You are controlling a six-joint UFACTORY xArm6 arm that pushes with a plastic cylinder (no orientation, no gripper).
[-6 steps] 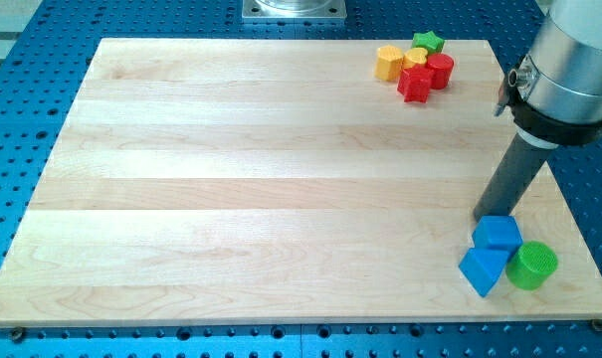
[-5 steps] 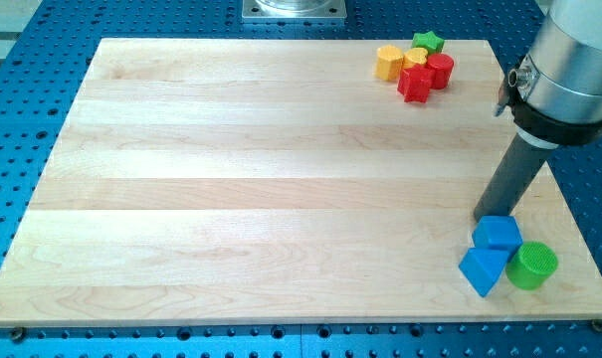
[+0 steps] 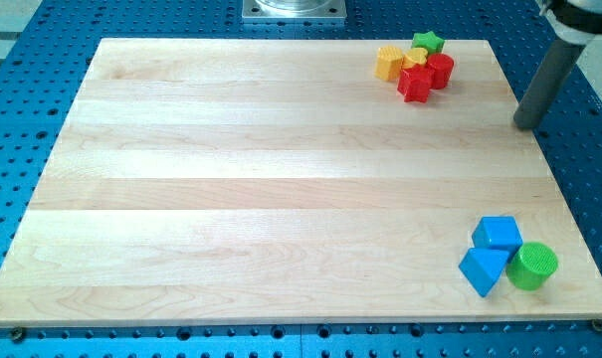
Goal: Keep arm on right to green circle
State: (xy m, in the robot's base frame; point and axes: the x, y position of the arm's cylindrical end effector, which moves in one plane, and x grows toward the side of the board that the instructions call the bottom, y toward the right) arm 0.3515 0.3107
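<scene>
1. A cluster of red, yellow and green blocks (image 3: pixel 416 66) was seen near the wooden board's (image 3: pixel 231 179) top edge, right of centre.
2. Two blue blocks (image 3: pixel 492 254) were placed at the lower right, touching each other.
3. The green circle (image 3: pixel 532 266) was set just right of them, touching.
4. My tip (image 3: pixel 524 126) was positioned at the board's right edge, well above the green circle; no pincer was fitted and nothing was held.

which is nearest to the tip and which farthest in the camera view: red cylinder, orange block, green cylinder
From my tip, at the board's right edge:
1. Red cylinder, up and to the view's left, right side of the top cluster.
2. Green cylinder, well below, at the view's bottom right.
3. Orange block, left end of the top cluster.
</scene>
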